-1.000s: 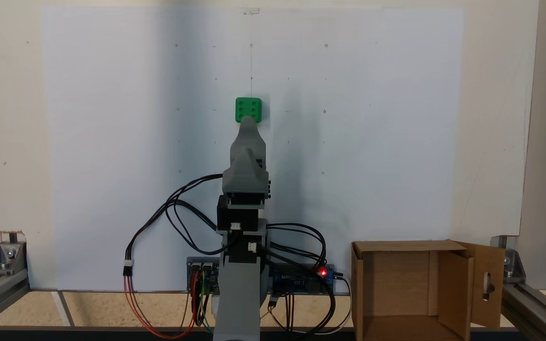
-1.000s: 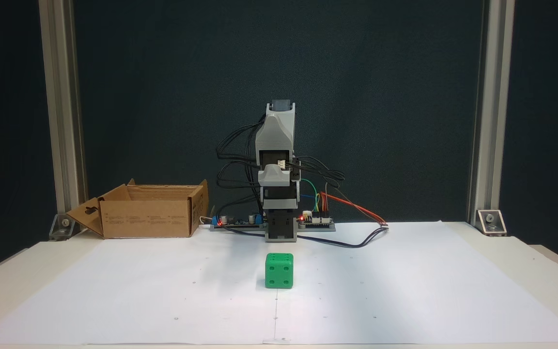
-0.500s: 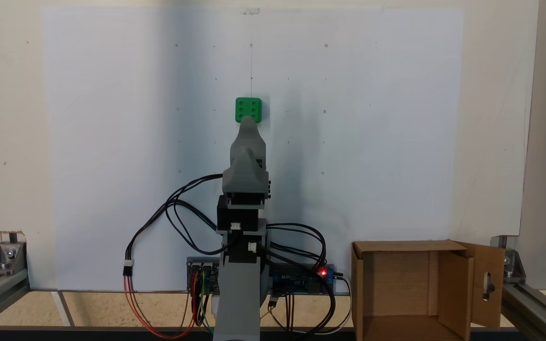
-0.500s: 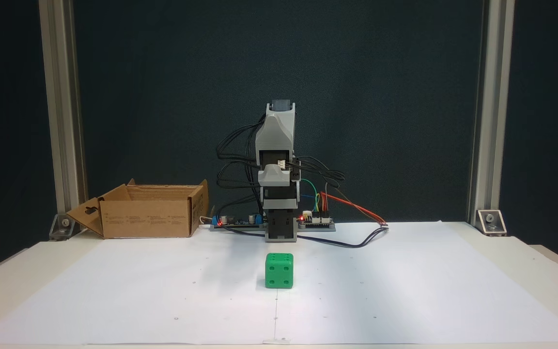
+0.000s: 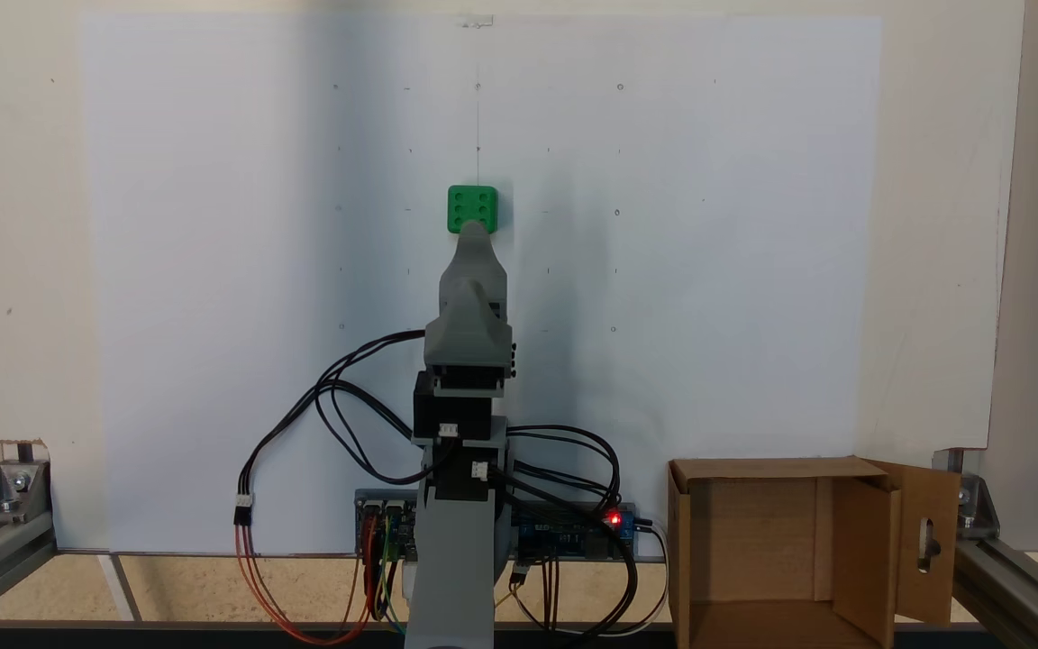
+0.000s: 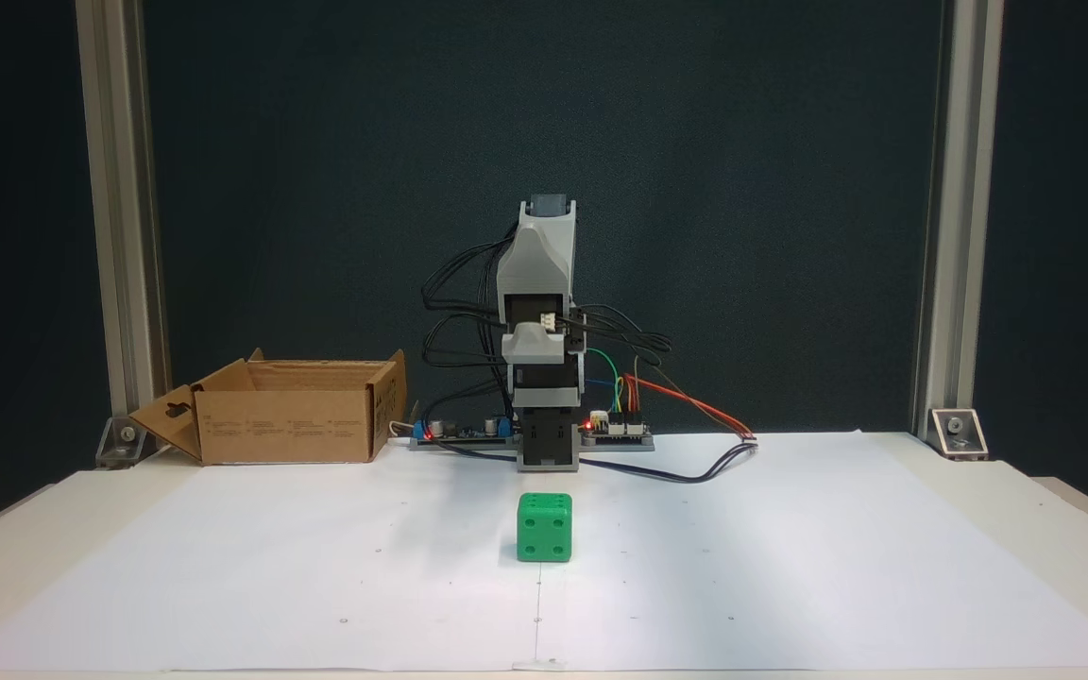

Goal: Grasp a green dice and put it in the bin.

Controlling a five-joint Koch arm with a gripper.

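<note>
Lab bench: aluminium frame (image 6: 939, 236), bare circuit boards (image 6: 615, 430).

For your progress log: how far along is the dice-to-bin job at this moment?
Nothing is done yet: the dice sits on the paper, ungrasped. The arm stands folded near its base, gripper empty as far as shows. Reaching, grasping and carrying to the bin all remain.

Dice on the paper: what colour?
Bright green, pips the same green; the dice shows best in the fixed view facing the arm.
</note>
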